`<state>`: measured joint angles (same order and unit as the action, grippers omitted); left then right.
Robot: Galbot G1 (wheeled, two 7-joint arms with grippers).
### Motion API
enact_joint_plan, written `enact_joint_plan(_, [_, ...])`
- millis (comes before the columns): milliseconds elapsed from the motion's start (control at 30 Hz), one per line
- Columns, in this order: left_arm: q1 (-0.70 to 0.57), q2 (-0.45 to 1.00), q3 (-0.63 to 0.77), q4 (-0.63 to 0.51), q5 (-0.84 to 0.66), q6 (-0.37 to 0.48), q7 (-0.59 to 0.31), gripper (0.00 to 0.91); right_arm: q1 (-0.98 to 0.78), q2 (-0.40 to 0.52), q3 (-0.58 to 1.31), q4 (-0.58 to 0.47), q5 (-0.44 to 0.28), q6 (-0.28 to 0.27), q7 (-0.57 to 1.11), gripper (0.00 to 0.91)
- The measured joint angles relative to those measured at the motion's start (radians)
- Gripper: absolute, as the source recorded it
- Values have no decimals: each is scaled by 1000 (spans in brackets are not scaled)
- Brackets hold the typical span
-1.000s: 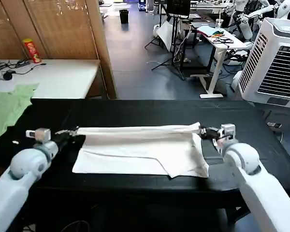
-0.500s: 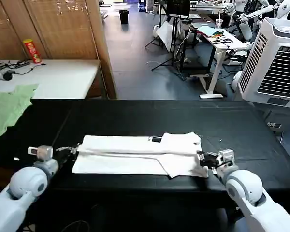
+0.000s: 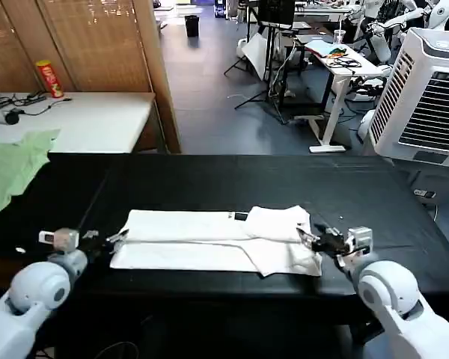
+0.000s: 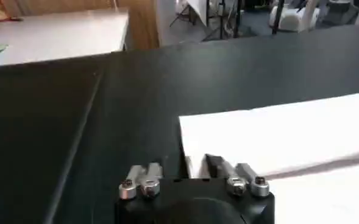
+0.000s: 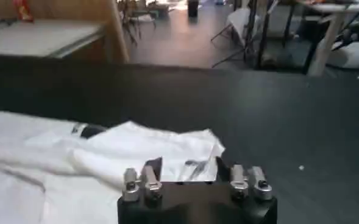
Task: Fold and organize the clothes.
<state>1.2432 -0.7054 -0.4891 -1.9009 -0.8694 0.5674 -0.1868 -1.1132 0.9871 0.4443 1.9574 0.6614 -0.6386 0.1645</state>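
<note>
Head view: nearest, the left gripper (image 3: 105,240) sits at the left end of one white T-shirt (image 3: 209,239), its fingers spread apart and holding nothing. The right gripper (image 3: 312,238) sits at the shirt's right end, fingers also parted, empty. The T-shirt lies near the front edge of the black tabletop (image 3: 232,176), folded lengthwise into a long band with a rumpled flap at its right end. One lengthwise fold looks done; folding it shorter and tidying likely remain. Far left lies one pale green cloth (image 3: 11,166).
</note>
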Motion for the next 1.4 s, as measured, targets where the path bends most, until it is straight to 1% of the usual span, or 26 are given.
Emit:
enact_joint_plan(67, [-30, -18, 6, 20, -5, -4, -1, 878, 39, 31, -20, -40, -29, 7, 8, 878])
enact_joint_plan(200, [-100, -69, 31, 73, -21, -3, 1, 878, 98, 77, -46, -114, -61, 19, 18, 878])
enact_joint_plan(367, [-169, -145, 61, 141, -23, -1, 6, 878, 148, 122, -63, -204, -66, 22, 22, 878])
enact_joint_plan(500, [-200, -191, 78, 192, -20, -3, 14, 878, 175, 153, -70, -263, -67, 20, 13, 878])
enact_joint_plan(533, [-204, -199, 81, 201, -19, -5, 19, 751, 180, 161, -73, -276, -70, 20, 10, 868])
enact_joint_plan(633, [-211, -217, 84, 228, -10, -9, 27, 663, 195, 184, -81, -310, -88, 21, -4, 800])
enact_joint_plan(667, [-212, -222, 84, 235, -8, -10, 28, 575, 199, 188, -83, -320, -91, 21, -7, 751])
enact_joint_plan(700, [-213, -227, 84, 242, -4, -13, 30, 458, 202, 193, -85, -328, -93, 21, -9, 702])
enact_joint_plan(733, [-213, -231, 84, 250, -2, -16, 32, 224, 206, 199, -88, -336, -97, 21, -11, 624])
enact_joint_plan(767, [-214, -235, 84, 257, 1, -18, 32, 176, 208, 204, -90, -344, -99, 21, -12, 575])
enact_joint_plan(800, [-214, -238, 83, 265, 1, -20, 32, 166, 210, 209, -92, -350, -101, 21, -12, 575])
enact_joint_plan(833, [-215, -241, 83, 269, 2, -20, 32, 156, 211, 213, -93, -354, -103, 21, -12, 439])
enact_joint_plan(867, [-216, -242, 82, 274, 2, -21, 32, 137, 213, 216, -94, -357, -105, 21, -12, 332])
enact_joint_plan(900, [-216, -244, 82, 276, 2, -21, 32, 127, 214, 219, -94, -360, -107, 21, -13, 283])
enact_joint_plan(933, [-215, -245, 82, 277, 2, -21, 32, 117, 214, 222, -94, -362, -109, 22, -13, 195])
enact_joint_plan(967, [-214, -245, 82, 278, 2, -21, 32, 88, 214, 223, -94, -363, -111, 23, -12, 137])
enact_joint_plan(1033, [-213, -246, 82, 281, 2, -22, 33, 39, 211, 227, -93, -364, -119, 27, -12, 78])
enact_joint_plan(1133, [-216, -250, 82, 285, 1, -27, 38, 0, 201, 234, -89, -363, -144, 53, -6, 59])
enact_joint_plan(1267, [-217, -261, 83, 290, 29, -50, 52, 0, 187, 244, -84, -362, -186, 92, 18, 39])
enact_joint_plan(1400, [-217, -269, 88, 292, 87, -79, 57, 0, 179, 246, -79, -360, -187, 100, 23, 49])
